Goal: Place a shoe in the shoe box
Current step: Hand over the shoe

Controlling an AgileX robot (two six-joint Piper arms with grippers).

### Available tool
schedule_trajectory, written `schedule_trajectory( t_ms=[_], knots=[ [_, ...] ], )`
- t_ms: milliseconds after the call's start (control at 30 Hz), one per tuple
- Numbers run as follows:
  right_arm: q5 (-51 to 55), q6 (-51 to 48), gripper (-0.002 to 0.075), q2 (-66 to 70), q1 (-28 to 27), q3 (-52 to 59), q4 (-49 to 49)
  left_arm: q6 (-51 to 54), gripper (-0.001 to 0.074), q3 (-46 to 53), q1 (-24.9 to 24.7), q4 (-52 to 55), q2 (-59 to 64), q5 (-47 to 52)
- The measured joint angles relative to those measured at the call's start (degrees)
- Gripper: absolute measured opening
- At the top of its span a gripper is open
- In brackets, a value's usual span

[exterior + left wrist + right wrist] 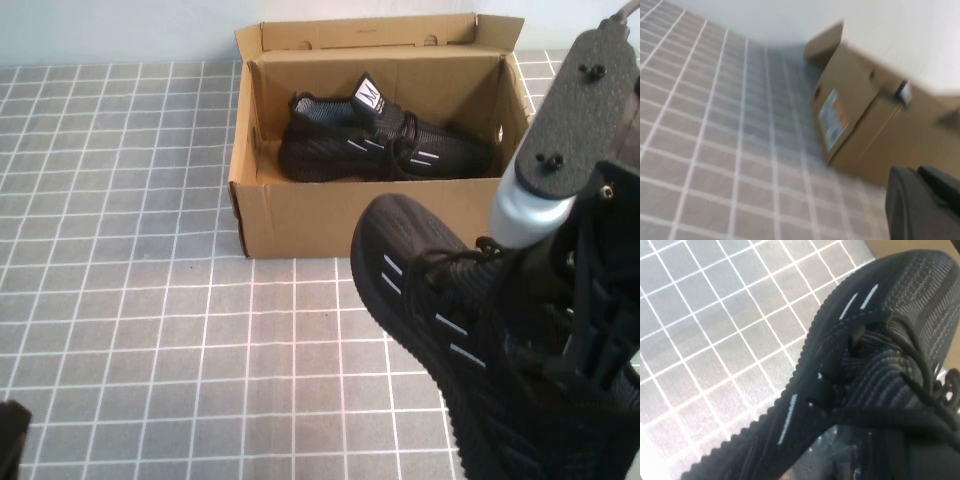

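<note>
Nearest the high camera, the right arm fills the right edge, and its right gripper (560, 330) is sunk into the collar of the shoe (440, 310), a black knit sneaker with thin white side stripes and black laces. That shoe hangs tilted above the table (130, 300), its toe pointing away from the gripper toward the near wall of the shoe box (300, 215). From the right wrist camera the shoe (860, 375) crowds almost the whole view, laces and stripes up close, with grey tiles of the table (715, 320) beyond it; the gripper's fingers are buried in the shoe, closed on it. Beyond the held shoe's toe, the brown cardboard shoe box sits with its flaps upright, and inside it lies the second sneaker (385, 145), on its sole along the far wall, its white tongue tag with a black mark standing up. Far from all this, the left gripper (12, 440) shows only as a dark edge at the lower left corner of the high view, low over the tiles. In the left wrist camera one dark finger tip (922, 202) juts in, and the box (865, 125) stands ahead of it with a white label on its end wall; that gripper is closed.
</note>
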Motion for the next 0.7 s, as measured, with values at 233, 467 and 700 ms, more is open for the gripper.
schedule_trajectory(
  t_ms=[233,467,700],
  knots=[
    [-0.91,0.14,-0.0006,0.0,0.0,0.0,0.85,-2.32,-0.0001,0.0,0.0,-11.22,0.0,-10.85],
    [-3.03,1.67,-0.0006,0.0,0.0,0.0,0.45,-2.2,-0.0001,-3.86,-1.03,-12.75,0.59,-4.94],
    [-4.64,10.54,-0.0006,0.0,0.0,0.0,-5.82,5.93,-0.0001,-19.59,-3.43,-9.68,19.36,11.58]
  ],
)
